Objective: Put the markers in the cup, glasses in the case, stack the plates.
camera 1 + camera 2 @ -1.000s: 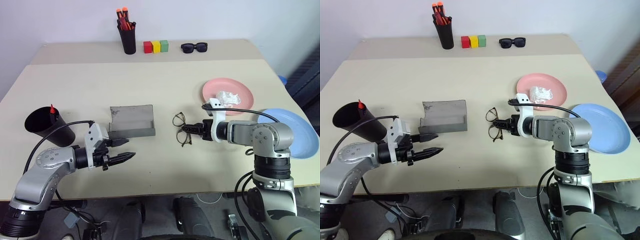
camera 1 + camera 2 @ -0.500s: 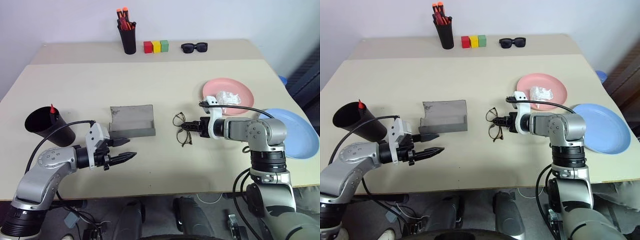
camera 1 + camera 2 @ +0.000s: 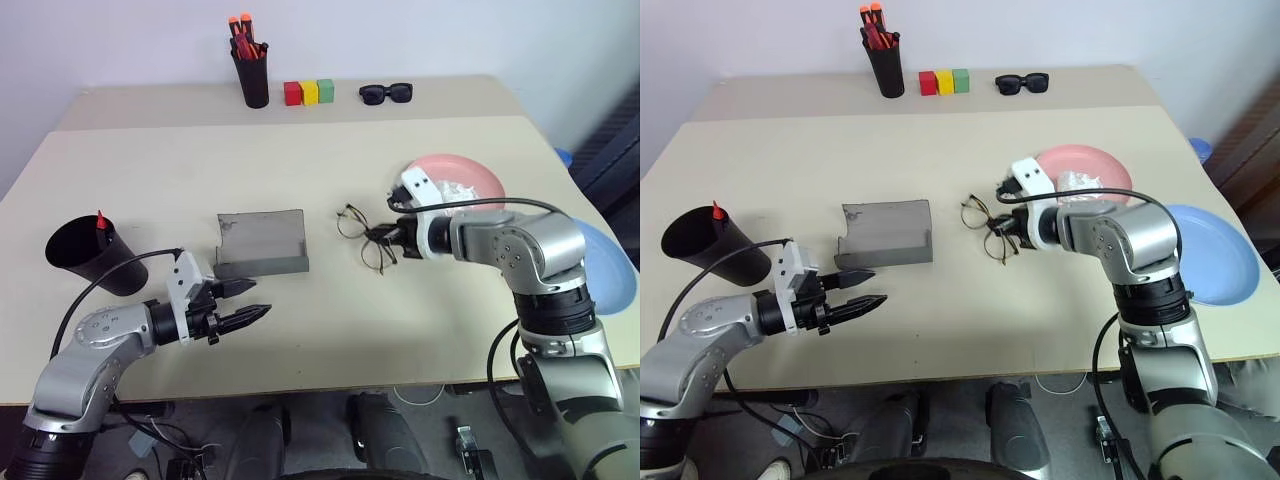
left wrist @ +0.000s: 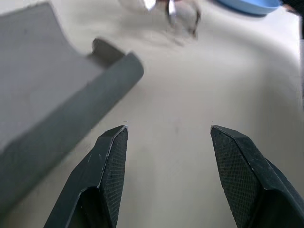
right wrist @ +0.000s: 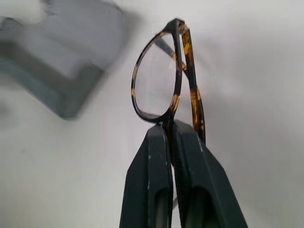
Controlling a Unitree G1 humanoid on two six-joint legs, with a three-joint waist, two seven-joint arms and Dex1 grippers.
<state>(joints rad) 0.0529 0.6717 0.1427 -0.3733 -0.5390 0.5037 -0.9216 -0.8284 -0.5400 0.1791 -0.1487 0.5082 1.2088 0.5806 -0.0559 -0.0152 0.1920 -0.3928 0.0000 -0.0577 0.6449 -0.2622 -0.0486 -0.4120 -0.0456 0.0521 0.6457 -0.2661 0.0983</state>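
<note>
My right gripper (image 3: 390, 237) is shut on the thin tortoiseshell-framed glasses (image 3: 360, 238) and holds them lifted above the table, right of the case. Its fingers (image 5: 156, 156) pinch the frame below one lens (image 5: 156, 80). The grey case (image 3: 262, 245) lies open near the table's middle. My left gripper (image 3: 254, 298) hovers open just in front of the case, with nothing between its fingers (image 4: 111, 156). The black cup (image 3: 80, 255) at the left holds a red marker (image 3: 101, 220). The pink plate (image 3: 470, 172) with its tissue (image 3: 455, 192) lies behind my right arm, and the blue plate (image 3: 612, 270) at the right edge.
Along the back of the table stand a black pen holder (image 3: 253, 75) with orange-tipped pens, three coloured blocks (image 3: 310, 93) and black sunglasses (image 3: 386, 94). Bare tabletop (image 3: 330, 320) lies between my two arms and the front edge.
My right gripper closed on the glasses, rolled, and lifted them off the table. My left gripper has stayed open in about the same place.
</note>
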